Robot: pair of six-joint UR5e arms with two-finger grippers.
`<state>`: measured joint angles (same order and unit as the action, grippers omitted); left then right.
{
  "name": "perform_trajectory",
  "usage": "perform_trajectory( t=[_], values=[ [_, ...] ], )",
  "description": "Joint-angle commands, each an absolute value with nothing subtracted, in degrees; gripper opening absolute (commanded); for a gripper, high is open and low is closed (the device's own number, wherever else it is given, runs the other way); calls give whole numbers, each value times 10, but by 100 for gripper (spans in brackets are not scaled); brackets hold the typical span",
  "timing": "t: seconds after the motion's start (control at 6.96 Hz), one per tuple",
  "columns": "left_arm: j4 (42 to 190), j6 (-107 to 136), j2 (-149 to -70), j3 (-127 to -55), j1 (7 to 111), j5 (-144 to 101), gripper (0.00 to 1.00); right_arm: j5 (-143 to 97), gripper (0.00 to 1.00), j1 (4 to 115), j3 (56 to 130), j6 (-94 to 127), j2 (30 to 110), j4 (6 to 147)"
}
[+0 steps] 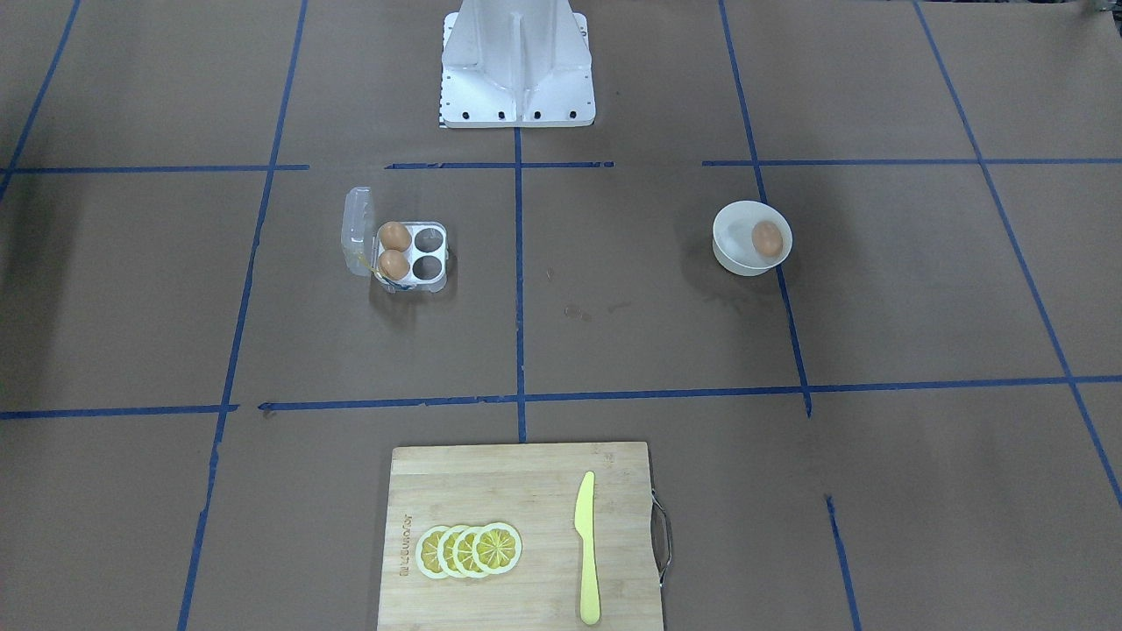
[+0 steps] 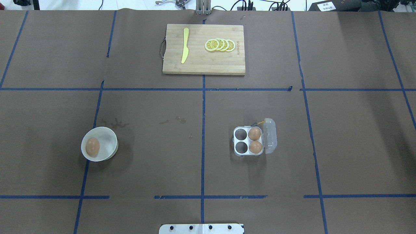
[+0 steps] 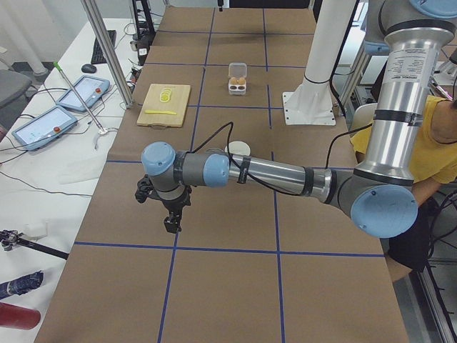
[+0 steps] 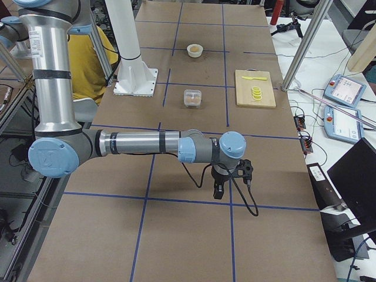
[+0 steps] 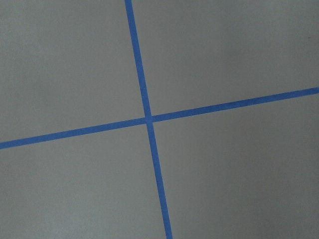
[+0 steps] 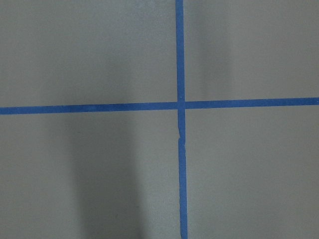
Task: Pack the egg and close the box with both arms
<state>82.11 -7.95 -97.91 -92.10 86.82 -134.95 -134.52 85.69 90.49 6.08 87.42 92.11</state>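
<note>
Orange-brown egg [image 2: 92, 147] lies in white bowl [image 2: 110, 140], well apart from box [image 2: 241, 147]. Box lid open, two cups filled, two empty. Packing and closing not yet done. Left pincer [image 3: 171, 223] and right pincer [image 4: 218, 191] hang over counter [image 2: 162, 162]; both are wide open.

Silver left arm [image 3: 275, 173] and right arm [image 4: 138, 143] have light-blue joint caps [image 3: 158, 158].
</note>
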Motion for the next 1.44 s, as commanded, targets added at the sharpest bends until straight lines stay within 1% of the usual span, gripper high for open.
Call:
perform_trajectory(
  t=[0.0,0.72,1.15,1.29],
  values=[
    [833,-86,-971,-931,870,-1351,100,-1344,100,857,904,61,875,921],
    [833,-64,-978,-975,866,-1347,100,-1345,100,856,907,67,869,920],
    [841,-70,-977,-983,864,-1351,100,-1360,100,856,913,68,867,920],
    [879,-69,-973,-993,860,-1352,100,-1374,100,856,914,67,867,920]
  ],
)
